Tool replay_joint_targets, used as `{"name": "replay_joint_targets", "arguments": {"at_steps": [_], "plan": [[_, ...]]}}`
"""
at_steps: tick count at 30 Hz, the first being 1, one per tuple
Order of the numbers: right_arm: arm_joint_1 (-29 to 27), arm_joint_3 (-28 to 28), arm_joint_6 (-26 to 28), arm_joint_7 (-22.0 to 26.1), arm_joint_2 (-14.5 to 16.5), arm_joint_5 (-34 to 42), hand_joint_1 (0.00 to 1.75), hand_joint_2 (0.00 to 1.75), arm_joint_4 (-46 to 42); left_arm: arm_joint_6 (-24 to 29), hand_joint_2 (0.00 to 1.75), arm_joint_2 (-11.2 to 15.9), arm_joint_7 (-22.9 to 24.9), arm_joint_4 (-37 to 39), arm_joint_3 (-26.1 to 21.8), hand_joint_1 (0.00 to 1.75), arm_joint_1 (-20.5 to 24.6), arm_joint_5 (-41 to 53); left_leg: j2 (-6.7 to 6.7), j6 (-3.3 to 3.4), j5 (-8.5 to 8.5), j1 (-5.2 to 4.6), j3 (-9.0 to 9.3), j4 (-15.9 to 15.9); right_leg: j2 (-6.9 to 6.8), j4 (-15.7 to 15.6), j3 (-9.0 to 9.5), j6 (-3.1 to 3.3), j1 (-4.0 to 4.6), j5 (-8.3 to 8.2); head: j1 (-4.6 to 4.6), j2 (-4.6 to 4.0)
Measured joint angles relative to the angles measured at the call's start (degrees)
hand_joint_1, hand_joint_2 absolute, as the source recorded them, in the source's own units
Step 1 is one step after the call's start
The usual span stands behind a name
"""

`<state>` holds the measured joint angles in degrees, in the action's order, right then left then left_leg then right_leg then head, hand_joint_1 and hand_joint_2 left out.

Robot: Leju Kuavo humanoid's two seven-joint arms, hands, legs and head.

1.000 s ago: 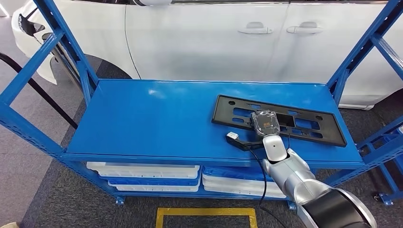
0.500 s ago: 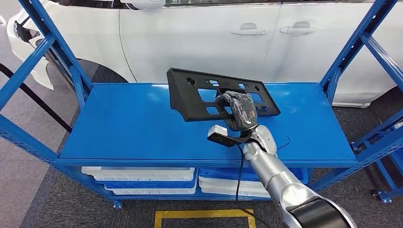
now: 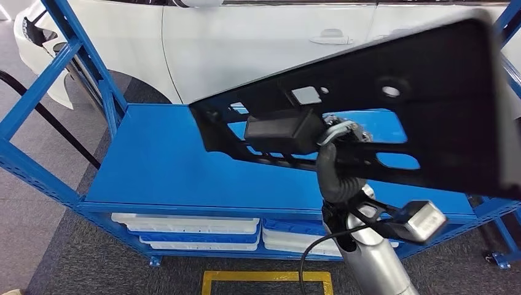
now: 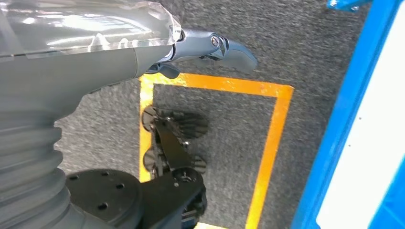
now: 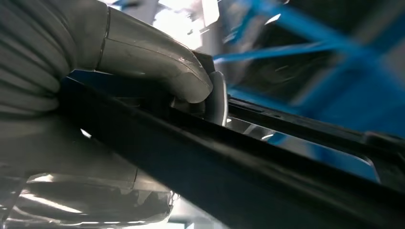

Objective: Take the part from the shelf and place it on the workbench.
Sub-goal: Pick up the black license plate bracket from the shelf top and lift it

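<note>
Across the centre and upper right of the head view, the black part (image 3: 393,117) is held raised and tilted above the blue shelf (image 3: 166,166) by the right hand (image 3: 338,132), whose fingers are clamped on a bar between its openings. At the left wrist view's top, the left hand (image 4: 210,47) is seen empty over grey carpet, fingers loosely extended.

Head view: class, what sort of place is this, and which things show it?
Probably a car workshop or assembly area: a white car stands behind a blue steel shelf, and yellow floor marking frames a standing spot.
</note>
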<state>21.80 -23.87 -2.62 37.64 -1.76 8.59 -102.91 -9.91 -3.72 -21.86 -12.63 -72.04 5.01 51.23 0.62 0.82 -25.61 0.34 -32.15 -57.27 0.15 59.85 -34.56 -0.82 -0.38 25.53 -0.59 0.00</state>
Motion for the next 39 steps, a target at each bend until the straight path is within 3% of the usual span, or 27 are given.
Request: {"name": "replay_joint_targets", "arguments": {"at_steps": [1, 5, 7, 9, 10, 11, 12, 14, 16, 20, 22, 24, 25, 26, 27, 29, 31, 35, 37, 39], "plan": [[-0.7, 0.0, -2.5, 0.0, -0.1, 1.3, 1.75, 1.75, -2.2, 0.1, 1.75, 0.0, -0.2, 0.0, 0.0, 0.00, 0.0, -0.1, 0.04, -0.29, -0.15, -0.11, -0.05, -0.1, 0.02, -1.5, 0.60, 0.30, 0.08, -0.23, 0.00, 0.00], [-2.7, -0.3, -11.1, -0.3, -0.2, 6.6, 1.75, 1.75, -6.8, 0.5, 1.75, -0.1, -0.6, 0.0, -0.1, 0.00, 0.0, -0.2, -0.12, -1.65, -1.25, 0.01, -0.38, -1.2, 0.18, -2.0, 0.74, 1.79, 0.03, -0.25, -0.01, 0.00], [-2.7, -0.5, -12.6, -1.2, -0.2, 8.7, 1.75, 1.75, -7.9, 0.6, 1.75, -0.1, -0.7, 0.0, -0.1, 0.00, 0.1, -0.1, -0.22, -2.26, -4.30, 0.19, -2.65, -6.3, 0.08, -2.2, 0.85, 2.30, -0.10, -0.32, -0.01, 0.00], [-2.6, -0.9, -13.7, -2.9, -0.2, 10.9, 1.75, 1.75, -8.2, 0.8, 1.75, -0.2, -0.6, 0.0, -0.1, 0.00, 0.1, 0.2, -0.24, -2.63, -7.65, 0.30, -6.29, -14.0, 0.03, -2.2, 0.79, 2.50, 0.00, -0.30, -0.01, 0.00], [-2.5, -1.1, -14.1, -3.7, -0.2, 11.7, 1.75, 1.75, -8.3, 0.9, 1.75, -0.2, -0.6, 0.0, -0.1, 0.00, 0.1, 0.3, -0.24, -2.69, -8.15, 0.31, -7.45, -16.3, 0.02, -2.2, 0.78, 2.53, 0.05, -0.29, -0.01, 0.00], [-2.4, -1.4, -14.5, -4.3, -0.2, 12.3, 1.75, 1.75, -8.2, 0.9, 1.75, -0.2, -0.6, 0.0, -0.1, 0.00, 0.1, 0.4, -0.24, -2.63, -7.49, 0.31, -7.57, -16.4, 0.02, -2.2, 0.81, 2.54, 0.11, -0.28, -0.01, 0.00], [-2.2, -1.7, -14.7, -4.6, -0.2, 12.5, 1.75, 1.75, -8.2, 1.0, 1.75, -0.2, -0.6, 0.0, -0.1, 0.00, 0.2, 0.5, -0.24, -2.45, -5.82, 0.29, -6.51, -14.1, 0.03, -2.2, 0.90, 2.54, 0.17, -0.28, -0.01, 0.00], [-1.8, -2.2, -14.9, -4.8, -0.2, 12.7, 1.75, 1.75, -8.2, 1.0, 1.75, -0.1, -0.5, 0.0, -0.1, 0.00, 0.3, 0.6, -0.25, -1.74, -1.88, 0.12, -2.45, -5.8, 0.04, -2.2, 1.14, 2.43, 0.35, -0.22, -0.01, 0.00], [-1.4, -2.5, -14.9, -4.8, -0.2, 12.8, 1.75, 1.75, -8.2, 1.0, 1.75, -0.1, -0.5, 0.0, -0.1, 0.00, 0.4, 0.6, -0.27, -1.03, -0.27, -0.21, 0.03, -0.5, 0.04, -2.1, 1.16, 2.02, 0.49, -0.20, -0.01, 0.00], [-0.6, -3.0, -15.5, -5.2, -0.3, 14.2, 1.75, 1.75, -8.2, 1.4, 1.75, -0.1, -0.3, 0.0, -0.1, 0.00, 0.4, 0.6, -0.39, 0.05, 0.49, -0.18, 0.40, 0.8, 0.02, -1.7, 0.95, 0.75, 0.36, 0.23, -0.01, 0.00], [0.6, -3.7, -15.7, -5.7, -0.8, 16.2, 1.75, 1.75, -7.9, 1.9, 1.75, -0.1, 0.0, 0.0, -0.1, 0.00, 0.5, 0.6, -0.54, 0.51, 1.13, 0.11, 0.42, 1.4, 0.03, 2.6, -0.82, 0.22, 0.24, 3.29, -0.01, 0.00], [1.6, -4.5, -15.1, -6.2, -1.4, 18.3, 1.75, 1.75, -7.1, 2.5, 1.75, 0.0, 0.2, 0.0, -0.1, 0.00, 0.6, 0.6, -0.59, 0.67, 1.31, 0.07, 0.00, 1.3, 0.03, 10.2, -4.12, -0.22, 0.02, 7.32, -0.01, 0.00], [1.9, -5.0, -14.5, -6.3, -1.8, 19.1, 1.75, 1.75, -6.5, 2.7, 1.75, 0.0, 0.3, 0.0, -0.1, 0.00, 0.6, 0.5, -0.60, 0.67, 1.38, 0.08, -0.23, 1.2, 0.02, 13.1, -5.31, -0.41, -0.11, 8.31, -0.01, 0.00], [2.3, -5.4, -13.6, -6.2, -2.2, 19.7, 1.75, 1.75, -6.0, 3.0, 1.75, 0.0, 0.5, 0.0, -0.1, 0.00, 0.6, 0.5, -0.59, 0.63, 1.42, 0.10, -0.47, 1.0, 0.00, 13.9, -5.52, -0.57, -0.25, 8.14, -0.01, 0.00], [2.6, -5.8, -12.5, -5.9, -2.7, 20.3, 1.75, 1.75, -5.6, 3.3, 1.75, 0.0, 0.7, 0.0, -0.1, 0.00, 0.6, 0.4, -0.56, 0.57, 1.43, 0.13, -0.71, 0.7, -0.02, 12.3, -4.56, -0.67, -0.41, 6.89, -0.01, 0.00], [3.2, -6.5, -10.7, -5.0, -3.8, 21.1, 1.75, 1.75, -5.1, 3.8, 1.75, 0.0, 1.4, 0.0, -0.2, 0.00, 0.5, 0.1, -0.44, 0.31, 1.34, 0.16, -1.19, 0.0, -0.09, 4.9, -0.52, -0.67, -0.69, 3.51, -0.01, 0.00], [3.4, -7.2, -9.5, -3.8, -4.9, 21.5, 1.75, 1.75, -4.9, 4.4, 1.75, 0.1, 2.2, 0.0, -0.4, 0.00, 0.4, -0.5, -0.31, -0.29, 1.31, -0.02, -1.74, -0.7, -0.02, -0.2, 1.86, -0.19, -0.61, 1.81, -0.01, 0.00], [3.2, -8.7, -6.9, -1.5, -6.7, 20.8, 1.75, 1.75, -4.5, 5.5, 1.75, 0.2, 4.2, 0.0, -0.9, 0.00, 0.2, -1.3, -0.29, -1.75, 1.25, 0.08, -2.53, -1.2, 0.08, -1.1, 1.30, 1.49, -0.39, 0.75, -0.01, 0.00], [3.1, -9.4, -6.0, -0.8, -7.1, 20.0, 1.75, 1.75, -4.4, 5.8, 1.75, 0.3, 5.0, 0.0, -1.2, 0.00, 0.2, -1.3, -0.33, -2.30, -1.93, 0.26, -4.05, -4.8, -0.11, -1.4, 0.73, 2.32, -0.51, 0.01, -0.01, 0.00], [2.9, -10.0, -5.7, -0.6, -7.4, 19.7, 1.75, 1.75, -4.4, 5.9, 1.75, 0.3, 5.3, 0.0, -1.4, 0.00, 0.2, -1.3, -0.34, -2.70, -6.66, 0.34, -6.74, -12.4, -0.19, -1.4, -0.21, 2.64, -0.35, -0.69, -0.01, 0.00]]}}
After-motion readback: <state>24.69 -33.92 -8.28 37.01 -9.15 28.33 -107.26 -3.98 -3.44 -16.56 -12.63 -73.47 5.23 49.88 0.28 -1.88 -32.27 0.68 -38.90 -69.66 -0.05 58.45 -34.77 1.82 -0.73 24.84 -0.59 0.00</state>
